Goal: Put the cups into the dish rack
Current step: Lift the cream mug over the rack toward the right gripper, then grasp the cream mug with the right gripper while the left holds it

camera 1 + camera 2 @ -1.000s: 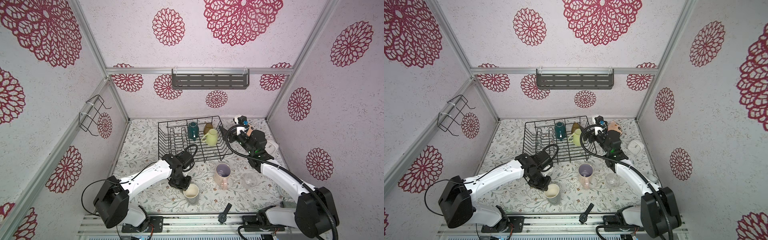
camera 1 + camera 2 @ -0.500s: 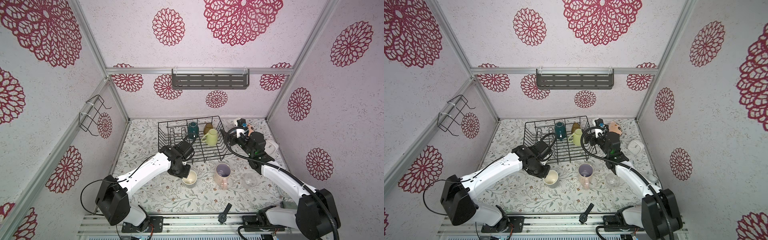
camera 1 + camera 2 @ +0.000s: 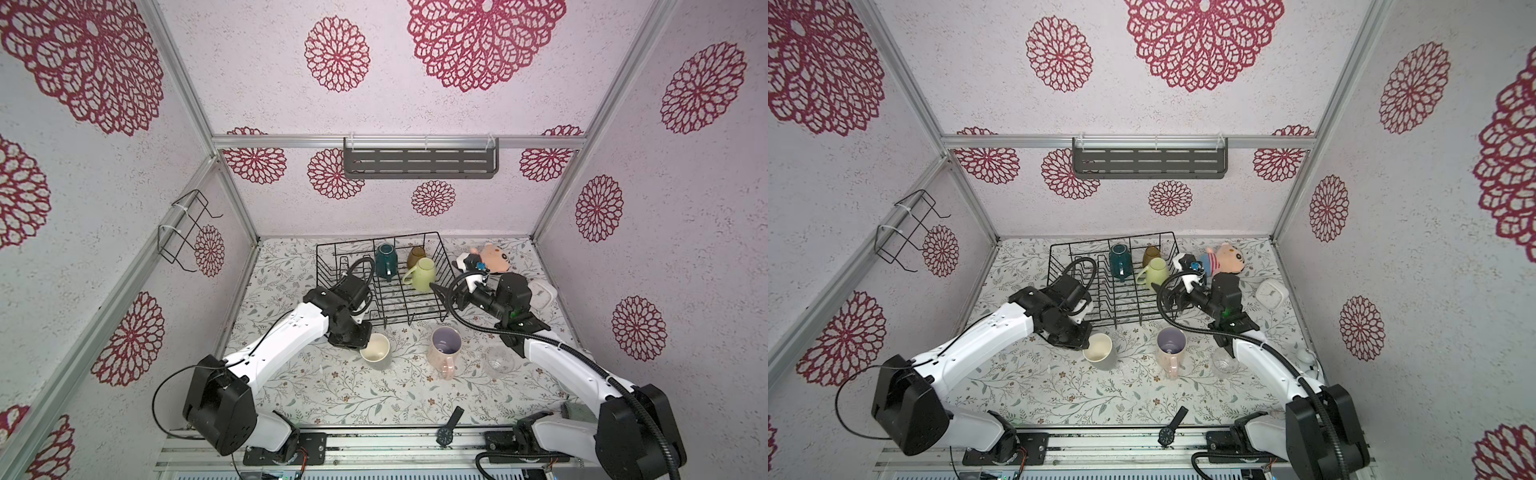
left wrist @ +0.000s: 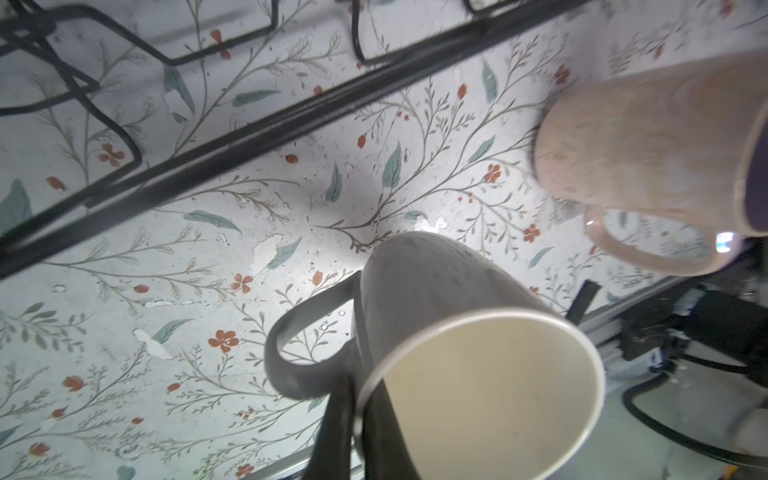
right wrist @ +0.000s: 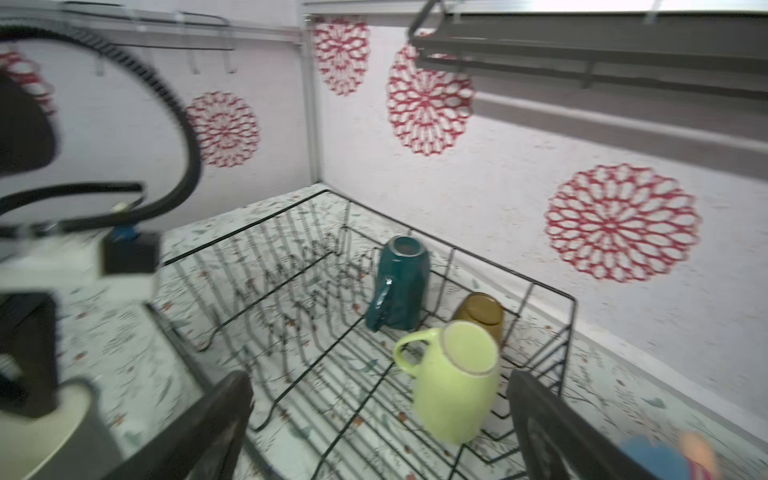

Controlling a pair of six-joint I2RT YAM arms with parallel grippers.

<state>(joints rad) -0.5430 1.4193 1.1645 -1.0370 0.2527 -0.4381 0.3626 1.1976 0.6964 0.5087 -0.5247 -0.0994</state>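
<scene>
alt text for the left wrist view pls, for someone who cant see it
Close-up from the left arm's wrist: the left pincer is shut on the rim of a grey cream-lined cup, one finger inside and one outside beside its handle, above a floral tabletop. The tall pink mug stands nearby, and the black wire dish rack crosses the frame beyond the cup.

Black wire dish rack (image 3: 399, 309) at back-centre of worktop, divider loops on its left half. 3 cups inside, all upside down: teal mug (image 3: 386, 260), amber tumbler (image 3: 415, 255) in the back-right corner, yellow-green mug (image 3: 423, 273) just in front of it. Outside, in front of rack: grey cream-lined cup (image 3: 375, 351) tilted, rim pinched; tall pink mug (image 3: 445, 349) upright; clear glass (image 3: 500, 362) near pink mug.
</scene>
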